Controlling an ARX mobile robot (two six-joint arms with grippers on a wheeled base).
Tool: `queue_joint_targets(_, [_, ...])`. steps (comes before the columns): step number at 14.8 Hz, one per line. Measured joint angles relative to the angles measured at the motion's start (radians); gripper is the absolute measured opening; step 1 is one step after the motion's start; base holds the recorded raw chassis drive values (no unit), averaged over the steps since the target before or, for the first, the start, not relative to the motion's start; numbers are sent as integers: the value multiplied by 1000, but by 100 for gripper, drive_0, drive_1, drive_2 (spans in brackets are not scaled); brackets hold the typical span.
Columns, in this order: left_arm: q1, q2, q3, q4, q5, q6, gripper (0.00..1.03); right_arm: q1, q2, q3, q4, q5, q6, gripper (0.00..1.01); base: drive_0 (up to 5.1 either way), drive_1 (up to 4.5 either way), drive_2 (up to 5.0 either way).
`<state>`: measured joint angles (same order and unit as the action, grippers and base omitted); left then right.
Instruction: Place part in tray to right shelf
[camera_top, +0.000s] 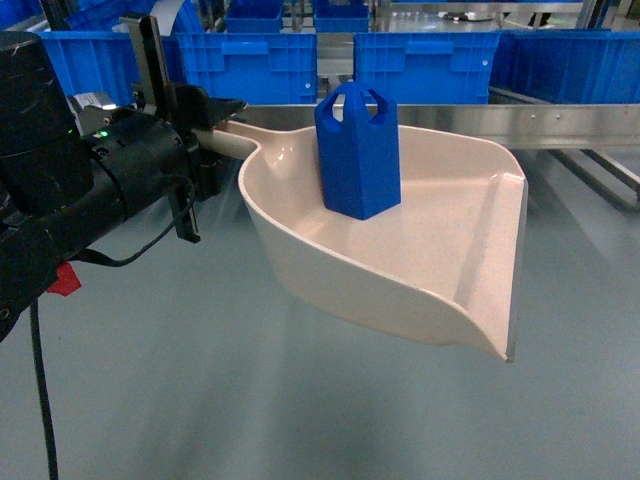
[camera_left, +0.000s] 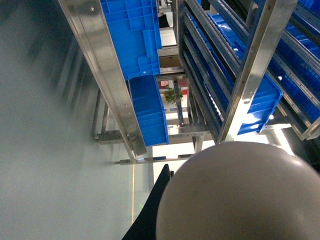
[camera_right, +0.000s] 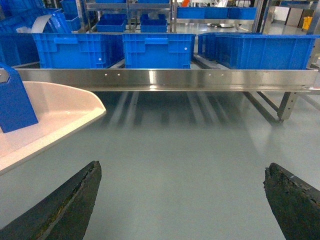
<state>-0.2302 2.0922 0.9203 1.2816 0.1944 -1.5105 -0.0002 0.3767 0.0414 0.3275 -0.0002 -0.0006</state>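
Note:
The cream tray (camera_top: 440, 250) hangs in the air, tilted, and my left gripper (camera_top: 222, 128) is shut on its long handle at the left. The blue part (camera_top: 358, 150) stands upright inside the tray near its back wall. Behind it runs the right shelf's steel front rail (camera_top: 520, 122). In the left wrist view the tray's underside (camera_left: 240, 195) fills the lower right, beside one black finger (camera_left: 152, 215). My right gripper (camera_right: 182, 172) is open over bare floor with nothing between its fingers. To its left are the tray's lip (camera_right: 60, 117) and the part (camera_right: 15, 100).
Large blue crates (camera_top: 425, 65) sit in a row on the shelf behind the rail (camera_right: 165, 79), with more racks of crates (camera_left: 145, 45) beyond. Shelf legs (camera_right: 285, 105) stand at the right. Grey floor (camera_top: 300, 400) lies below the tray.

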Motion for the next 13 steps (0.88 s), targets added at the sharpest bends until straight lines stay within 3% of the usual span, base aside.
queue_joint_targets(8, [4,0,0,-6,-2,0,12,0,1,0,1,0,0,98,3,416,-410])
queue_joint_targets(13, [-7,0,0,2,4,-1,12,0,1,0,2,0,0,98,230,259,-482])
